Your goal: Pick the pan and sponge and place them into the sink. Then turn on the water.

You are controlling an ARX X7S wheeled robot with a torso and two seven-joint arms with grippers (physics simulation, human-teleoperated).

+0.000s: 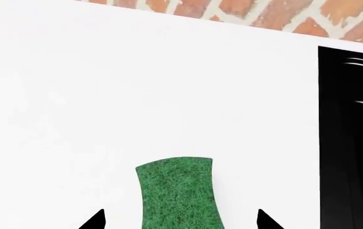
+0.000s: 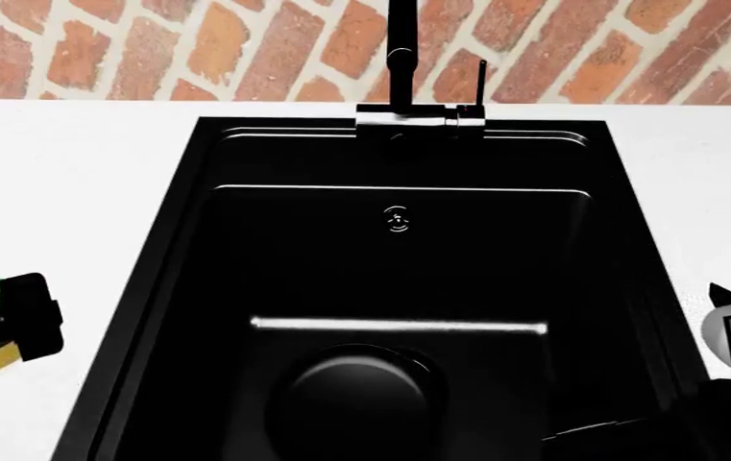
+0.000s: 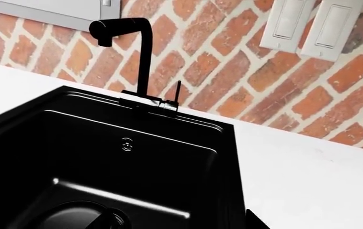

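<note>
Home kitchen, rendered. Evidence: white counter (image 2: 70, 144) with large matte-black sink (image 2: 398, 279) set in; tall black faucet (image 3: 137, 52) with thin lever behind basin; red brick backsplash (image 2: 211, 48) along wall. White wall switches (image 3: 312, 26) above counter. Pale panel at upper edge, possibly cabinet underside, too cropped to tell. Green-topped sponge (image 1: 178, 193) on counter suits dishwashing spot.
</note>
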